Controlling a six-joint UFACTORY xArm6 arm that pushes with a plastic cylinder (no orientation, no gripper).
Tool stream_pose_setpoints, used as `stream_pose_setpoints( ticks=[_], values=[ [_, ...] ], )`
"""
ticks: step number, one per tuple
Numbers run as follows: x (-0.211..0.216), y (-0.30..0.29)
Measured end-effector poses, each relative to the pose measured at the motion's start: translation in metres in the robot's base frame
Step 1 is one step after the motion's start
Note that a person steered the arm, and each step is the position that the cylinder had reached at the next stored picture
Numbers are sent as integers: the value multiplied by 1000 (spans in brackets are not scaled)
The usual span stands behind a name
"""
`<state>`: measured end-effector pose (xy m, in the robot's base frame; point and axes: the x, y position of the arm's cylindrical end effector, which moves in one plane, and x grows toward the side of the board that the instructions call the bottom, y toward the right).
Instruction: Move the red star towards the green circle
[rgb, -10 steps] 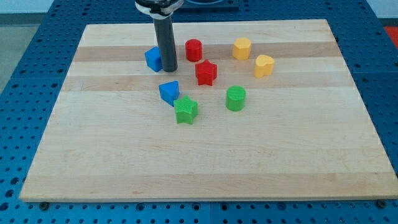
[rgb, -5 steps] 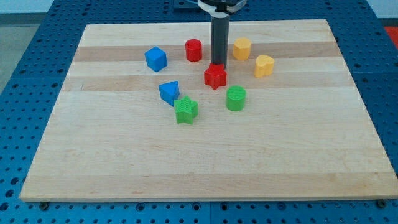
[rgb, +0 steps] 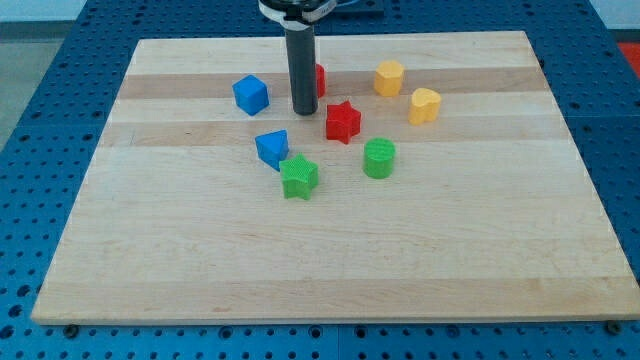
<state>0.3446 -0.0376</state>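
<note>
worktop (rgb: 330, 250): pale wood in lengthwise strips, smooth, with a soft sheen.
red star (rgb: 342, 121): plastic by the look of it, matt, with fine ridges (faint at this size).
green circle (rgb: 379, 158): same ribbed, matt plastic.
rod: dark, smooth, slightly glossy down to my tip (rgb: 304, 111).
surround (rgb: 60, 60): blue perforated sheet, possibly painted metal.

You see my tip (rgb: 304, 111) on the wooden board (rgb: 330, 260), with the red star (rgb: 342, 121) just to its right, the green circle (rgb: 379, 158) farther right and lower, the blue cube (rgb: 251, 94) to its left, and a red block (rgb: 319, 78) partly hidden behind the rod.
</note>
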Motion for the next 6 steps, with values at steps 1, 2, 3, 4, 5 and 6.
stream_pose_setpoints(
  ticks=[1,2,3,4,5,6],
  values=[
    [2,0],
    [13,5],
    [15,25],
    [15,52],
    [15,68],
    [15,68]
  ],
)
